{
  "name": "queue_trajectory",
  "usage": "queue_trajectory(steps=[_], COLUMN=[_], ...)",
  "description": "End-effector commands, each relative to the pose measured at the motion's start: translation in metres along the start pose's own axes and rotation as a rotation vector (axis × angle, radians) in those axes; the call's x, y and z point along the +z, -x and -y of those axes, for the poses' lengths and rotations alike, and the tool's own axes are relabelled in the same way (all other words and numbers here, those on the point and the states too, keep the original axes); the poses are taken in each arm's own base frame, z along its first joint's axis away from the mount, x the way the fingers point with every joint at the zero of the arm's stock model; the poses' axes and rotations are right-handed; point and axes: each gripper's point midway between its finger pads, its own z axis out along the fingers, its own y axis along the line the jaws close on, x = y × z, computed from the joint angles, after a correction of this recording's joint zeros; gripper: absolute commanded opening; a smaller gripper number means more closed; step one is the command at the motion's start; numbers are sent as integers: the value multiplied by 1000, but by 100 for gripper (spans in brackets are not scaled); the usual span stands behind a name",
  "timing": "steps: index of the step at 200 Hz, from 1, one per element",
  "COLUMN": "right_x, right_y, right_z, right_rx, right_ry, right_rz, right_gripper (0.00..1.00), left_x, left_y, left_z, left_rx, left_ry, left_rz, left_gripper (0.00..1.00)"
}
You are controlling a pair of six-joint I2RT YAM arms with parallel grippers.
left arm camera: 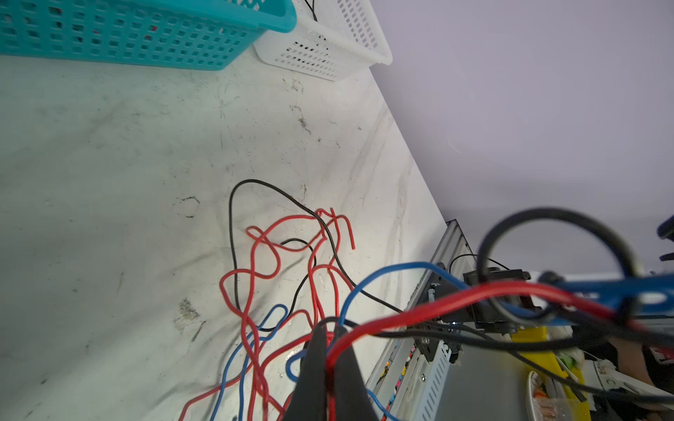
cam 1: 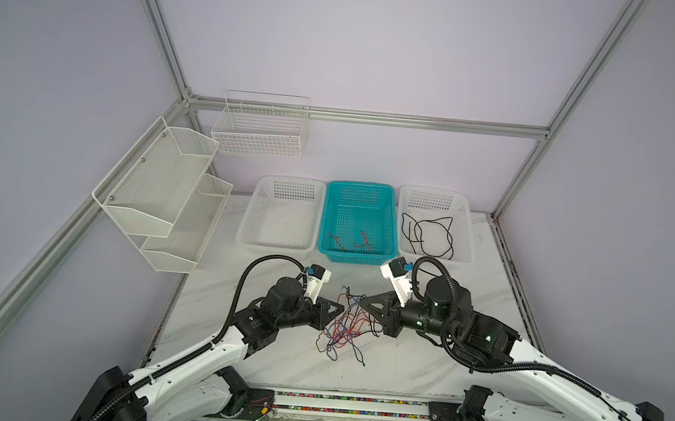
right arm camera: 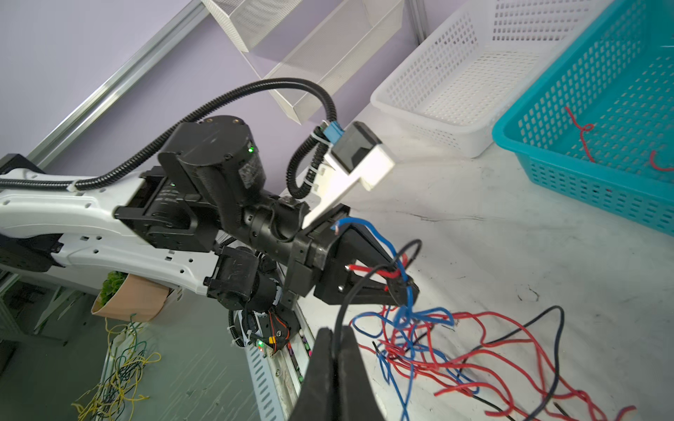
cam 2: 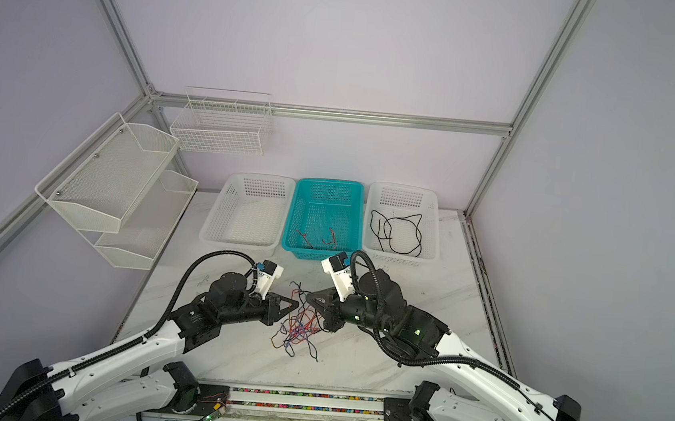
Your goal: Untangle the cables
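Observation:
A tangle of thin red, blue and black cables [cam 1: 344, 328] [cam 2: 298, 329] lies on the marble table between my two arms. My left gripper [cam 1: 342, 307] [left arm camera: 325, 346] sits at the tangle's left edge, shut on a red cable [left arm camera: 456, 295] that rises out of the pile. Blue and black strands drape over its tips in the right wrist view [right arm camera: 405, 288]. My right gripper [cam 1: 362, 301] [right arm camera: 337, 339] faces it from the right, shut on a black cable [right arm camera: 343, 310]. The two sets of tips are close together, well above the pile.
Three baskets line the back: a white one [cam 1: 288, 179], a teal one [cam 1: 361, 184] with red cable pieces [cam 1: 362, 241], and a white one [cam 1: 437, 190] with a black cable [cam 1: 430, 232]. Wire racks [cam 1: 162, 188] hang on the left wall. The table's front rail [cam 1: 352, 404] is close.

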Motion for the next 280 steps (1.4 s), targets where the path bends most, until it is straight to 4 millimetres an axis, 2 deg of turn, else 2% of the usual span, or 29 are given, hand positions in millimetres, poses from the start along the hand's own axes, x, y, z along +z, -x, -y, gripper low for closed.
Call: queue_trajectory(steps=[1, 25, 42, 70, 81, 117, 160, 210, 258, 280], right_x=[-13, -8, -8, -24, -25, 11, 21, 48, 58, 67], right_y=[14, -1, -10, -5, -3, -19, -17, -25, -16, -27], right_z=[11, 33, 56, 92, 97, 67, 41, 39, 38, 37], right_rx=[42, 97, 154, 231, 232, 203, 154, 125, 117, 112], right_ry=[-67, -132, -218, -314, -301, -63, 45, 17, 9, 1], right_rz=[106, 87, 85, 138, 135, -1, 14, -27, -8, -40], right_gripper=[0, 0, 0, 0, 0, 0, 0, 0, 0, 0], left_x=[-29, -47, -57, -71, -72, -60, -38, -24, -14, -11], left_y=[40, 44, 45, 46, 45, 42, 32, 24, 19, 19], left_z=[-12, -33, -41, -49, -47, -41, -36, -31, -28, -29], left_rx=[11, -46, -58, -27, -19, -85, -129, -125, -113, -120], left_ry=[186, 305, 359, 441, 438, 387, 311, 289, 283, 292], left_rz=[118, 144, 147, 116, 102, 71, 13, -28, -51, -52], left_gripper=[0, 0, 0, 0, 0, 0, 0, 0, 0, 0])
